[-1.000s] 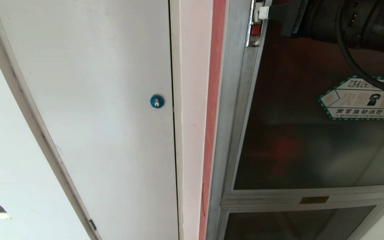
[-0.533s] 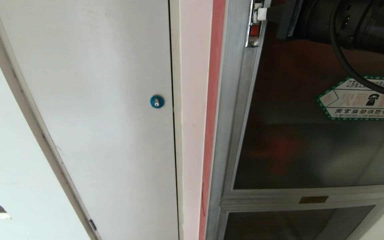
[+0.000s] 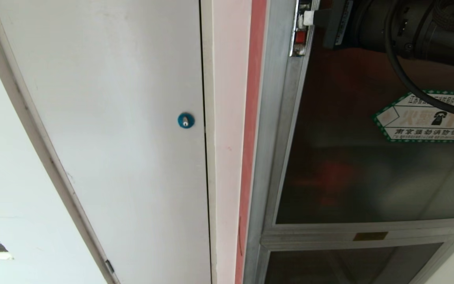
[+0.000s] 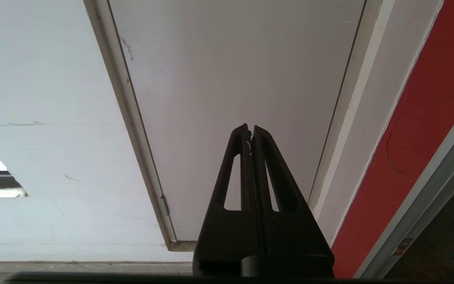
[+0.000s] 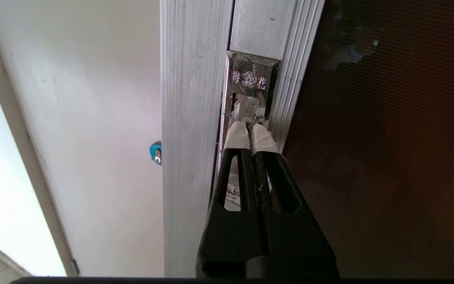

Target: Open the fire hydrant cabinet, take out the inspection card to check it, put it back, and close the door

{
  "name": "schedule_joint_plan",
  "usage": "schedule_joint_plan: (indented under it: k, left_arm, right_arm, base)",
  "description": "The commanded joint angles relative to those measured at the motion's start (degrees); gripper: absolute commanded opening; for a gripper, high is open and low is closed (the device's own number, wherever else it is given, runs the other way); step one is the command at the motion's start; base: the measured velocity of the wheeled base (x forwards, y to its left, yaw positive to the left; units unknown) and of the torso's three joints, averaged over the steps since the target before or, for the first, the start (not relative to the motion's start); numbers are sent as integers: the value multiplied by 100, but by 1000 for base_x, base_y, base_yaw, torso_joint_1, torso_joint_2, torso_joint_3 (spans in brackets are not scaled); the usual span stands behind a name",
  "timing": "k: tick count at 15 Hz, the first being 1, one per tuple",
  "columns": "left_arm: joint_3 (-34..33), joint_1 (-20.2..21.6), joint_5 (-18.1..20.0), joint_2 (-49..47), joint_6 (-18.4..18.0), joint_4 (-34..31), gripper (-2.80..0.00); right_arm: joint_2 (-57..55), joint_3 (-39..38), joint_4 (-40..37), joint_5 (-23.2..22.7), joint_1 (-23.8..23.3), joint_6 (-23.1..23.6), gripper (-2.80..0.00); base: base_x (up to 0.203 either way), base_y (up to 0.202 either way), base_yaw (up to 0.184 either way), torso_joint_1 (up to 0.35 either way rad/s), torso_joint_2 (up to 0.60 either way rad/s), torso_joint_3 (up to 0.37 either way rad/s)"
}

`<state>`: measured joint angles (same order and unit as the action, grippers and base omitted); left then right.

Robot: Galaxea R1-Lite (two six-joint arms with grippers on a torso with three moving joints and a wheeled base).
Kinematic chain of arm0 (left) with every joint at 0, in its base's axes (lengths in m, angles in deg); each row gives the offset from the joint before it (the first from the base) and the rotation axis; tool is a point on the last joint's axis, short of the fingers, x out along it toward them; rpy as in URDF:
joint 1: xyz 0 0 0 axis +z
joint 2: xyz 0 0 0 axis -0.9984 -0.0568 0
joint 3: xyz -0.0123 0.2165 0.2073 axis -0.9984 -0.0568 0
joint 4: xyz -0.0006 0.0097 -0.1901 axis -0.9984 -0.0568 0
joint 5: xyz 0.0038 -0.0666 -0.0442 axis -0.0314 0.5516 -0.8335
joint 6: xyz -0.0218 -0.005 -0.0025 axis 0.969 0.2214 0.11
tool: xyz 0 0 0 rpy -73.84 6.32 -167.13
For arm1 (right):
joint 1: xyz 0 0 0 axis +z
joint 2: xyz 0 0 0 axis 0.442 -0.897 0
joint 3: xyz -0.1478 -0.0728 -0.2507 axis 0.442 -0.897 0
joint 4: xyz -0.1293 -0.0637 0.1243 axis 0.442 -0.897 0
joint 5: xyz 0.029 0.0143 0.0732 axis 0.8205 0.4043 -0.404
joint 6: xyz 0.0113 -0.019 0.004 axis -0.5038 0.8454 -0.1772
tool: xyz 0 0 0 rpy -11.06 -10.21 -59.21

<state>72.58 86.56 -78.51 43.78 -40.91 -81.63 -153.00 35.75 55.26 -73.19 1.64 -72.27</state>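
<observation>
The aluminium-framed dark tinted glass door [image 3: 369,165] of the tall silver fire hydrant cabinet [image 3: 274,130] looks stiff and fairly light on its hinges, but the glass is fragile and too smooth to grip, so the only sensible purchase is the small metal latch plate with a red button [image 5: 250,90] set into the frame edge. The right gripper [image 5: 252,136] has its white-taped fingertips [image 5: 237,136] pressed together, holding nothing, with the tips resting on that recessed latch plate. The door appears closed, so the inspection card is probably behind the dark glass; it cannot be seen. The green-bordered hexagonal sticker [image 3: 428,118] sits on the glass, partly crossed by the arm's black cable [image 3: 404,75]. Just beside the cabinet runs a red wall strip [image 3: 250,138], then a plain white door with a blue round lock [image 3: 185,120], which is not the target. The left gripper [image 4: 250,134], fingers closed and empty, is parked facing that white door
</observation>
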Motion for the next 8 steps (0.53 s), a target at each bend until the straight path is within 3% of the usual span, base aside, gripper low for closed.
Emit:
schedule_joint_plan:
  k: [1, 8]
  left_arm:
    - [-62, 1, 0, -7, -1, 2, -280]
    - [-67, 1, 0, -7, -1, 2, -280]
  right_arm:
    - [-82, -7, 5, 16, -1, 2, -280]
    - [319, -246, 38, -125, 72, -48, -280]
  base:
    - [0, 0, 0, 0, 0, 0]
    - [0, 0, 0, 0, 0, 0]
